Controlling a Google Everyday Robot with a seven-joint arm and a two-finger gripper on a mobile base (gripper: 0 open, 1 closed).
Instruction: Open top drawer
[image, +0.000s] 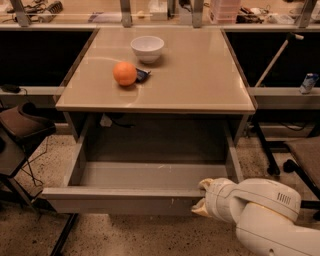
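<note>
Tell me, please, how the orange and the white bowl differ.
The orange is a sphere; the white bowl is open and hollow. The orange lies nearer the front; the white bowl sits farther back. Both rest on the tabletop. The end effector sits at the open top drawer, front right.

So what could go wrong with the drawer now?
The top drawer sticks far out; more pulling might drag it right out. The pincer is at the front panel's right end, so the drawer could twist and jam. A jolt might roll the orange.

Gripper (201, 196) prob. touching top drawer (120, 200) front, rt.
</note>
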